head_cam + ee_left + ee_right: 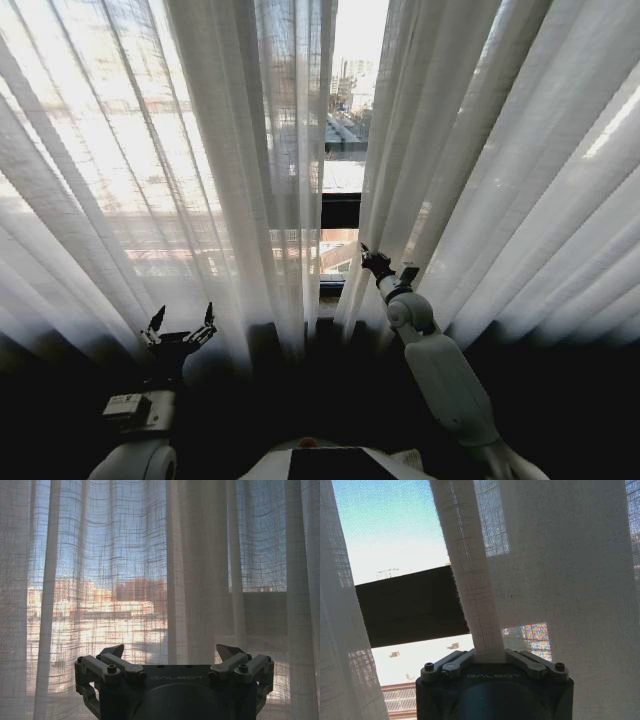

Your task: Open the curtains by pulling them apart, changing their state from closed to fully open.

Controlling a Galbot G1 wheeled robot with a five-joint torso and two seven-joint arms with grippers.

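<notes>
Before me, tall sheer white pleated linen-like curtains (230, 170) hang parted by a narrow centre gap. Right gripper (366, 258) jaws clamp the right panel's inner fold; left gripper (181, 327) jaws spread, empty. Most opening remains.

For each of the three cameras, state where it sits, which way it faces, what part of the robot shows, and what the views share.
Head view: high on the robot, looking forward and down at the curtains, both arms showing, left gripper open, right gripper at the right panel's edge.
Left wrist view: behind the open left gripper, facing the curtain.
Right wrist view: behind the right gripper, shut on a curtain fold, window frame beyond.
Shared: curtains and window.
</notes>
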